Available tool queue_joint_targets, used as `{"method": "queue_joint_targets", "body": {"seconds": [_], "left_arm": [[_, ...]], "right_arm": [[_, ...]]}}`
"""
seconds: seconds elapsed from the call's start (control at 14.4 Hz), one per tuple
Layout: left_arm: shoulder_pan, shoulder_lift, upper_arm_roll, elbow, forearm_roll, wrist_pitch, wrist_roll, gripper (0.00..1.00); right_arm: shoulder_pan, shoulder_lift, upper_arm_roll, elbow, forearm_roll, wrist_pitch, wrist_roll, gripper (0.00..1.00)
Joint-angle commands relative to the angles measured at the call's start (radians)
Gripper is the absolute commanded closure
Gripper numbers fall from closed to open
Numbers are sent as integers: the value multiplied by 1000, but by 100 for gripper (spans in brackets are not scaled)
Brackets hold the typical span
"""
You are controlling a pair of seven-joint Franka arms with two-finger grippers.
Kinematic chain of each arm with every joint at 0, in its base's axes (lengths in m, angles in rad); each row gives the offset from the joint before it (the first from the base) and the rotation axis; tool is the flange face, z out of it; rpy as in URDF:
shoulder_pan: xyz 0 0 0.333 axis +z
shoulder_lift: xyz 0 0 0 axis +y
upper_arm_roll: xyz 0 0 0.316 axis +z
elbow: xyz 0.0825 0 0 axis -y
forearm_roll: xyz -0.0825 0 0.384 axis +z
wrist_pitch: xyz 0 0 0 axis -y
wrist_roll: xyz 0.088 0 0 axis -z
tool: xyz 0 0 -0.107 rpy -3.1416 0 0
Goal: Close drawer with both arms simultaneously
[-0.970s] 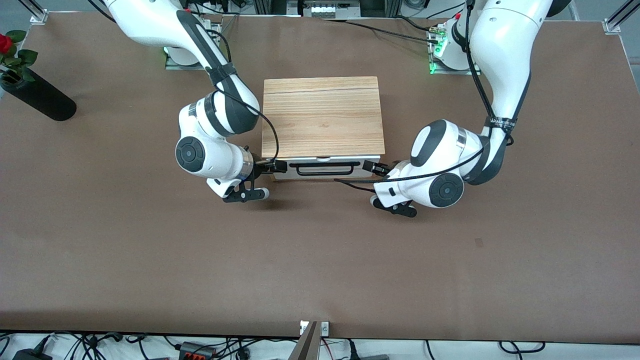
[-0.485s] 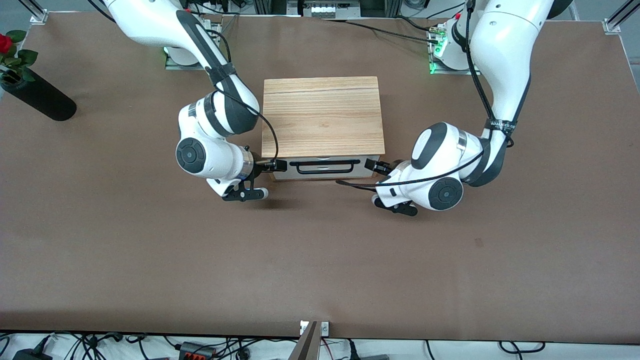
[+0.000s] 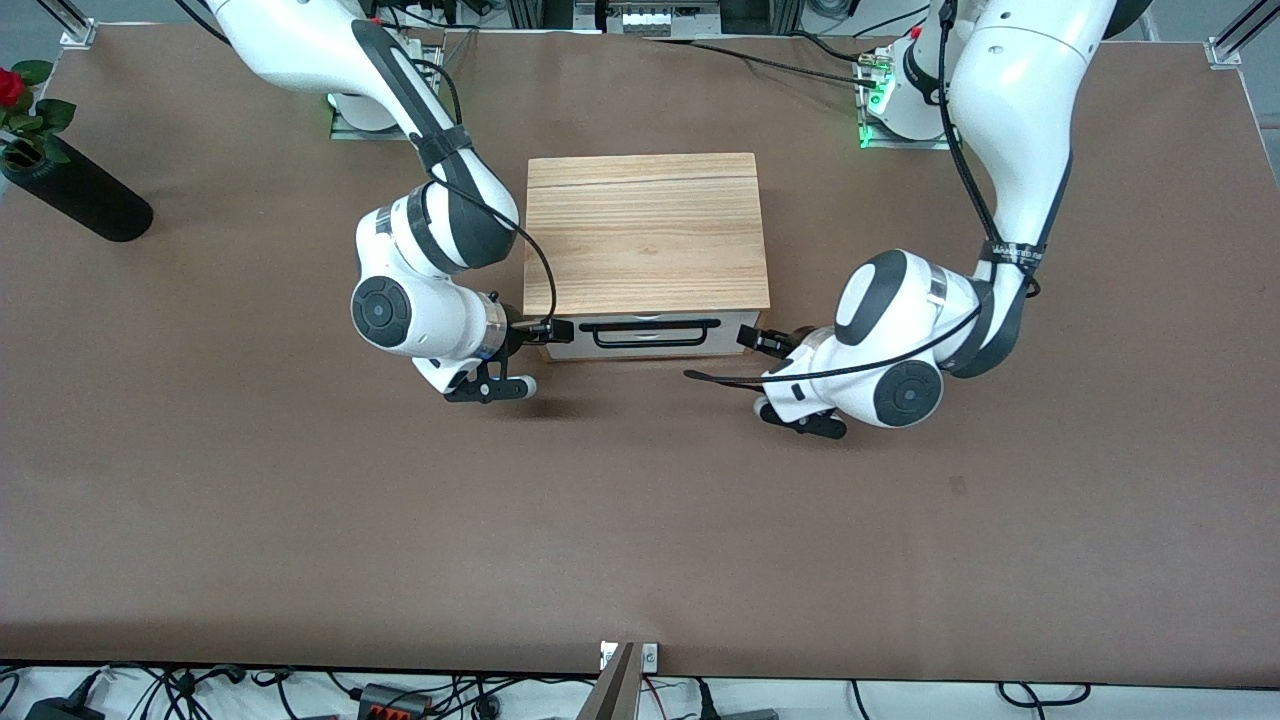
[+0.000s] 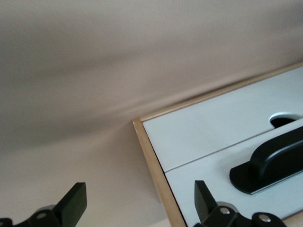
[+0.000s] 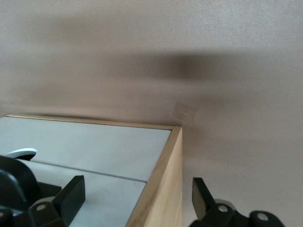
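Here we see the brown desk (image 3: 640, 520) carrying a light oak-grain box (image 3: 645, 232) at its middle, nearer the robots' bases than the front camera. The two white arms reach in from either end: the right arm (image 3: 420, 240) comes down beside the box on its own end of the desk, the left arm (image 3: 940, 320) on the other.

The drawer (image 3: 650, 336) sits in the box's front face, its white front panel flush with the oak frame and its black bar handle (image 3: 655, 333) running across it — it looks pushed fully in.

The right tool (image 3: 556, 331) rests at the corner of the drawer front toward the right arm's end; in its wrist view its fingers (image 5: 71, 196) are spread, straddling the box's oak edge. The left tool (image 3: 757, 340) lies just beside the corner toward the left arm's end, apart from the panel — its fingers (image 4: 73, 203) spread as well, holding nothing.

A black vase (image 3: 75, 195) with a red rose (image 3: 10, 88) lies at the right arm's end of the desk, well apart.
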Motion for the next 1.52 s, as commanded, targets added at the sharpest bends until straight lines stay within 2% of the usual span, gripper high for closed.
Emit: {"method": "queue_joint_targets", "body": {"seconds": [0.0, 0.14, 0.28, 0.42, 0.55, 0.76, 0.9, 1.04, 1.11, 1.18, 1.32, 1.46], "left_arm": [[40, -13, 7, 71, -20, -11, 10, 0], [82, -36, 7, 123, -7, -15, 7, 0], [120, -79, 10, 128, -1, -18, 10, 0], [146, -138, 9, 128, 100, -21, 8, 0], [174, -181, 12, 128, 138, -41, 4, 0], [220, -215, 48, 134, 209, -148, -7, 0], [264, -286, 82, 134, 224, -194, 5, 0], [306, -341, 81, 134, 223, -218, 4, 0], [313, -356, 85, 134, 227, -218, 1, 0], [315, -363, 84, 133, 229, -219, -1, 0], [312, -381, 72, 122, 229, -250, -5, 0], [312, -425, 69, 72, 229, -270, -7, 0]], "right_arm": [[-8, -57, -32, 27, -22, -84, -11, 0], [-8, -78, -70, 82, -60, -150, -9, 0], [-8, -89, -124, 170, -126, -245, -11, 0], [-11, -101, -183, 265, -216, -366, -18, 0], [-13, -101, -246, 366, -273, -460, -24, 0], [-27, -103, -346, 443, -281, -573, -122, 0], [-36, -104, -388, 520, -284, -627, -233, 0], [-82, -155, -357, 511, -326, -656, -247, 0], [-132, -202, -296, 455, -355, -664, -244, 0], [-193, -263, -232, 371, -384, -652, -235, 0], [-324, -394, -89, 177, -422, -542, -233, 0], [-445, -526, -5, -45, -412, -364, -229, 0]]}}
